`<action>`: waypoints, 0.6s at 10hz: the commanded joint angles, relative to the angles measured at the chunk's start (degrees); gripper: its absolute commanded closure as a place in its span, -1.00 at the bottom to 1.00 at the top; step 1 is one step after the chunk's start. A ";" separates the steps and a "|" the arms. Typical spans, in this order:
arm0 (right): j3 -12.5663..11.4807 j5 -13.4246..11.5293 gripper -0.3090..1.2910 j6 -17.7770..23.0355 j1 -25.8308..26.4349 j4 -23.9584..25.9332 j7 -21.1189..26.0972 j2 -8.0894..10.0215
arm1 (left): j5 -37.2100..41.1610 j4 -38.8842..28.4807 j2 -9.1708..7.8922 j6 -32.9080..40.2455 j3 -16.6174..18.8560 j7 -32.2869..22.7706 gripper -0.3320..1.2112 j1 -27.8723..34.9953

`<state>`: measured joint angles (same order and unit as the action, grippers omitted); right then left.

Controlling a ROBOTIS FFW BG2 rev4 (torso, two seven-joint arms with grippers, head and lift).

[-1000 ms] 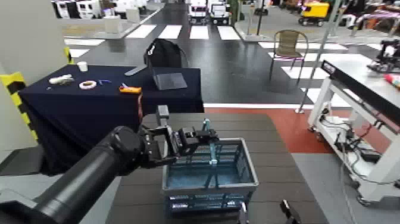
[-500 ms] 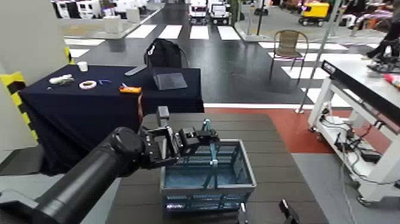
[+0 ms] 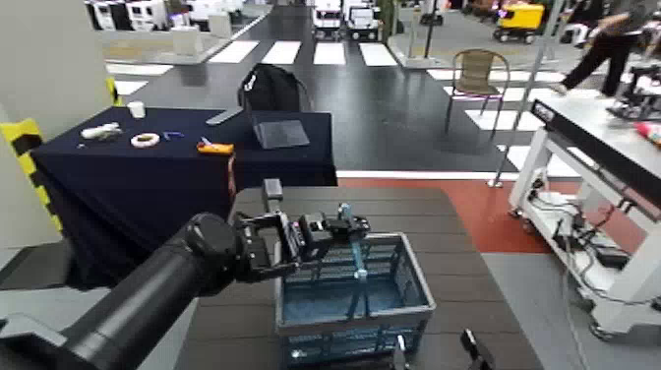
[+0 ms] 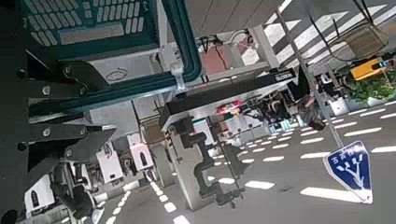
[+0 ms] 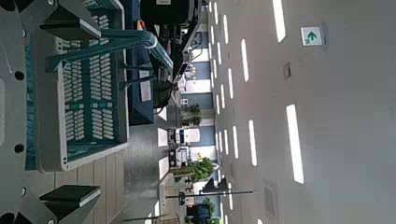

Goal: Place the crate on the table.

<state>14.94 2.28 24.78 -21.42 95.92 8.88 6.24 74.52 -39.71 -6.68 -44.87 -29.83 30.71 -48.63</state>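
The lattice crate [image 3: 354,313] is seen over the slatted surface [image 3: 418,209]; left pincer [image 3: 360,226] at its handle [image 3: 358,258], grip unclear; right pincer [image 5: 73,112] is held wide open, empty.

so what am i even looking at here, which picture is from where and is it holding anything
This is a two-armed robot with a pincer on each arm. The big view looks down from its head; the other two come from cameras on its left and right wrists. In front of it is a brown slatted table with a blue-grey crate on or just above it. The left pincer is at the crate's teal handle, but I can't tell whether it grips it. The right pincer is open and empty, near the crate.
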 commanded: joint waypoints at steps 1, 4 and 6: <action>0.09 0.00 -0.45 0.00 -0.02 -0.04 -0.09 0.00 | 0.27 -0.19 0.00 0.22 -0.14 0.40 -0.02 0.21; 0.09 0.00 -0.45 -0.08 0.07 -0.04 -0.17 0.00 | 0.19 -0.63 -0.18 0.22 -0.67 0.49 -0.47 0.29; 0.17 0.09 -0.45 -0.17 0.07 0.05 -0.26 0.00 | -0.78 -1.42 -0.35 0.31 -1.02 0.40 -0.47 0.29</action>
<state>15.08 2.37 24.66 -21.35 95.94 8.61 6.24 74.11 -40.97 -6.99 -44.67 -30.80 31.07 -48.34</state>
